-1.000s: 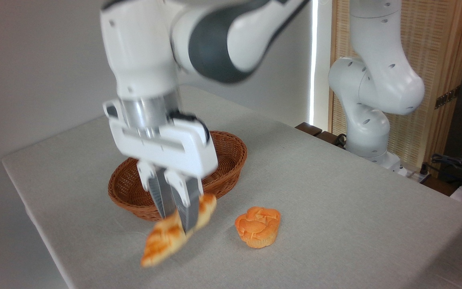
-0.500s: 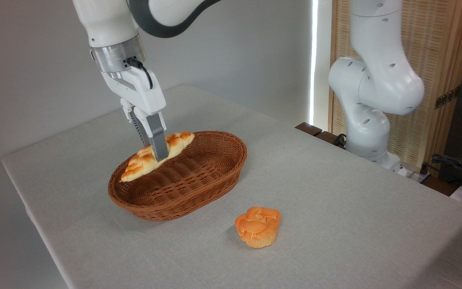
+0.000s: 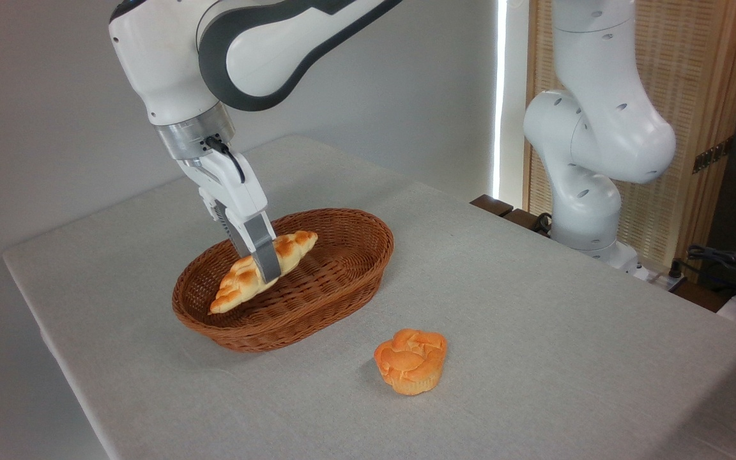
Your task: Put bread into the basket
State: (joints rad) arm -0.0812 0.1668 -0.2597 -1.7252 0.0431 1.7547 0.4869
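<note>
A desk (image 3: 534, 332) covered in pale grey cloth fills the lower part of the frame, its far corner reaching toward upper centre. Two things rest directly on it: an oval brown wicker basket (image 3: 342, 295) left of centre, and a round orange bun (image 3: 411, 360) near it, toward the lower centre, apart from the basket.

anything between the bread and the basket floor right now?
Nothing visible. The gripper holds the bread over the inside of the basket, whose floor below looks bare. The bun sits apart on the table, outside the basket.
</note>
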